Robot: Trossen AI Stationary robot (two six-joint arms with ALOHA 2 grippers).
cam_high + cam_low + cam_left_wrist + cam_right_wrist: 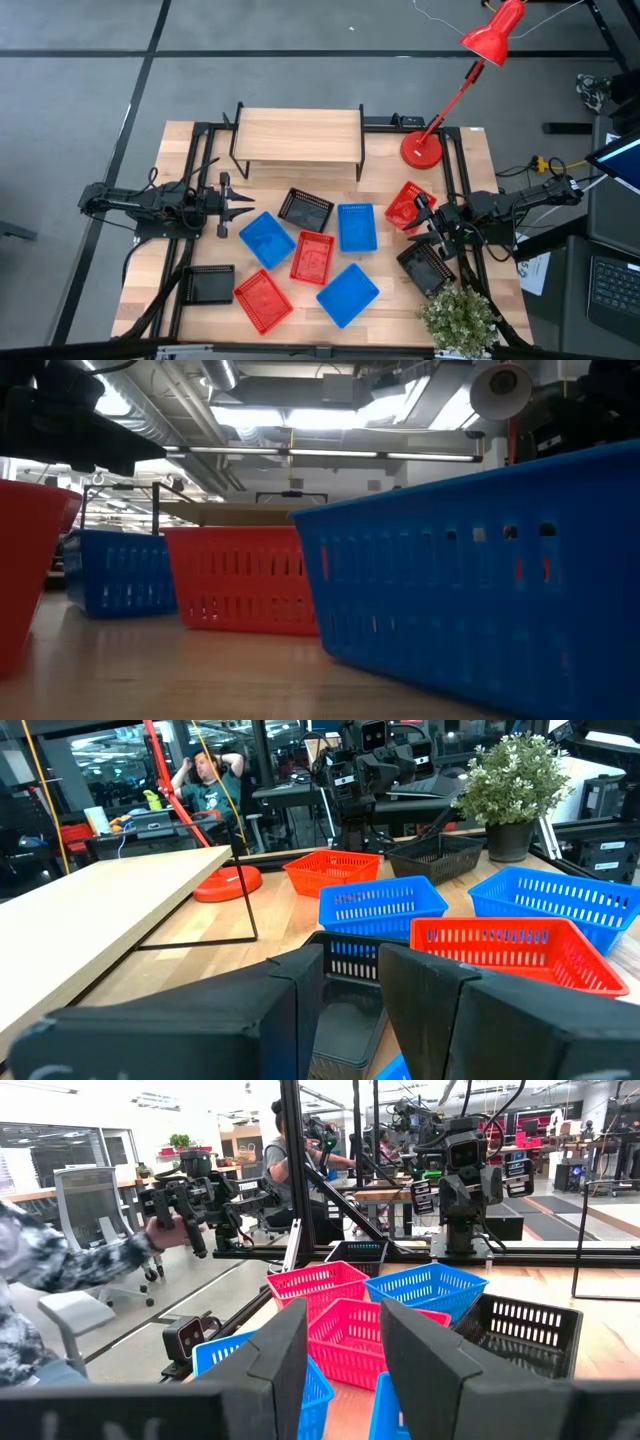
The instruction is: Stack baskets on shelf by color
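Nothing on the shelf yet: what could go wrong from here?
The baskets lie crowded: a red basket sits tight between two blue baskets, so a grasp may drag a neighbour. The right gripper hovers by a red basket near the lamp base, risking a knock. The shelf is narrow.

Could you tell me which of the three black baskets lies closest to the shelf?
The black basket just in front of the shelf, beside the blue ones. The other two black baskets lie at the table's front-left and near the plant.

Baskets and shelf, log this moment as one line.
shelf: bare | baskets: nine on table | left tool: open, empty | right tool: open, empty
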